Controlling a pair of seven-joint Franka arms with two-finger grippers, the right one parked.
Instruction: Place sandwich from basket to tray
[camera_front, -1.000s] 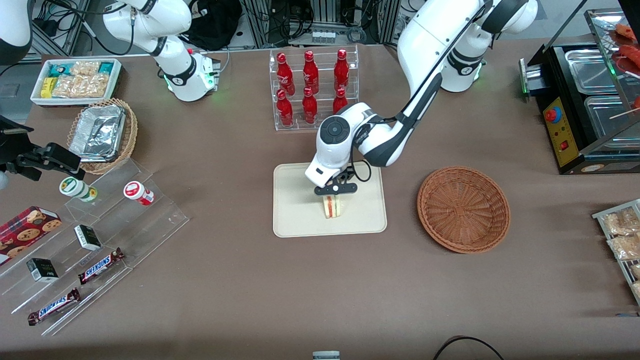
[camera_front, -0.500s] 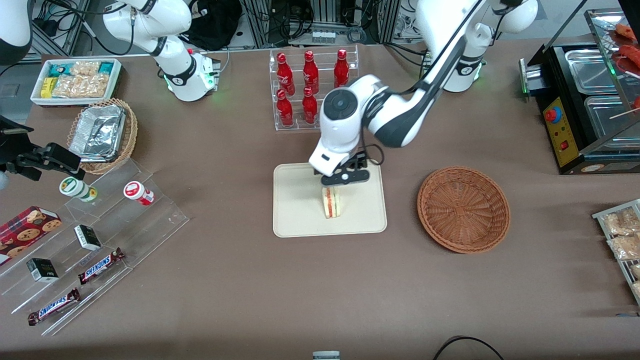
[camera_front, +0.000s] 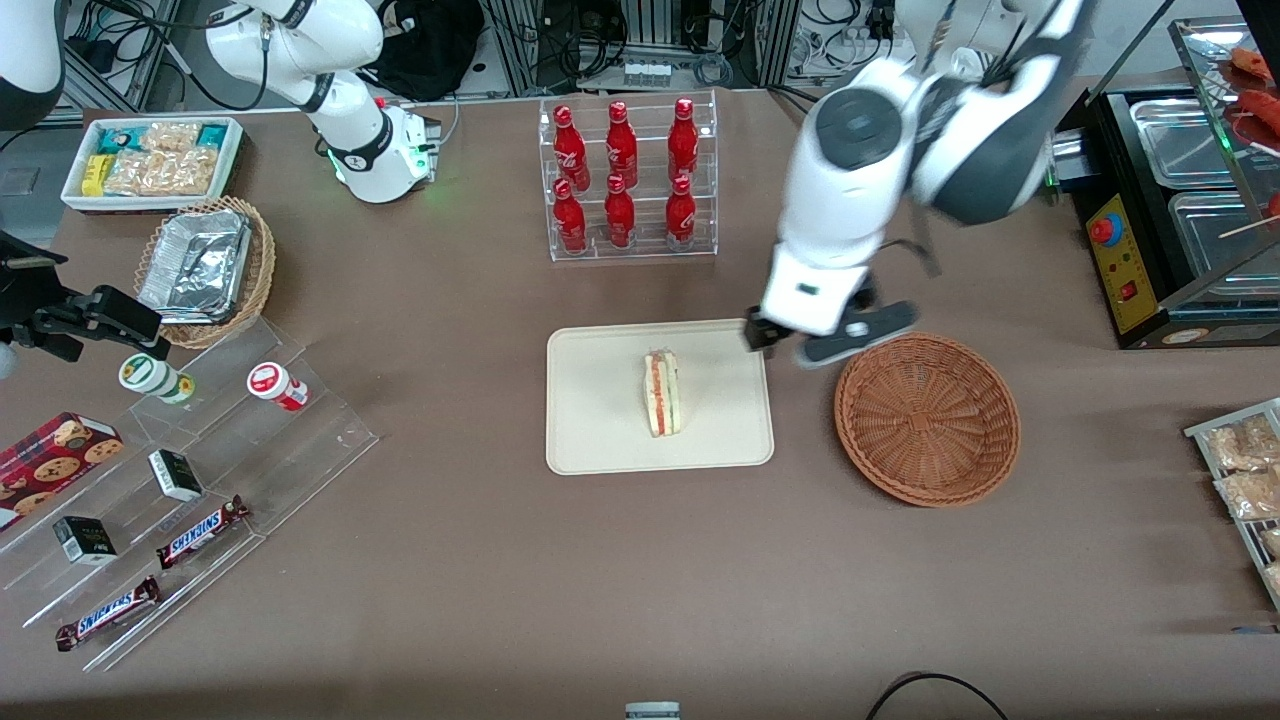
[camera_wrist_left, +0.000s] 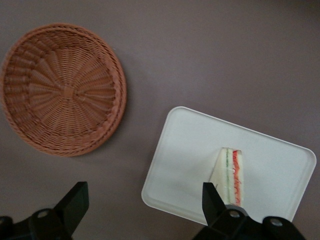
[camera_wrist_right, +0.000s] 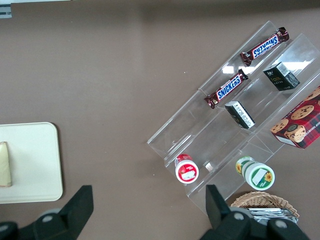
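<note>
The sandwich (camera_front: 661, 392) stands on its edge in the middle of the cream tray (camera_front: 592, 440), its red and green filling showing along the top. It also shows in the left wrist view as the sandwich (camera_wrist_left: 231, 173) on the tray (camera_wrist_left: 185, 150). The reddish-brown basket (camera_front: 927, 417) lies beside the tray toward the working arm's end, with nothing in it; in the wrist view the basket (camera_wrist_left: 62, 89) is likewise bare. My gripper (camera_front: 826, 340) hangs high above the gap between tray and basket, open (camera_wrist_left: 145, 201), holding nothing.
A clear rack of red bottles (camera_front: 627, 180) stands farther from the camera than the tray. A black food warmer (camera_front: 1165, 200) sits at the working arm's end. Acrylic steps with snack bars (camera_front: 190, 470) and a tan basket of foil containers (camera_front: 205, 270) lie toward the parked arm's end.
My gripper has let go of the sandwich, risen and swung away from the tray toward the basket. The sandwich stays standing on the tray.
</note>
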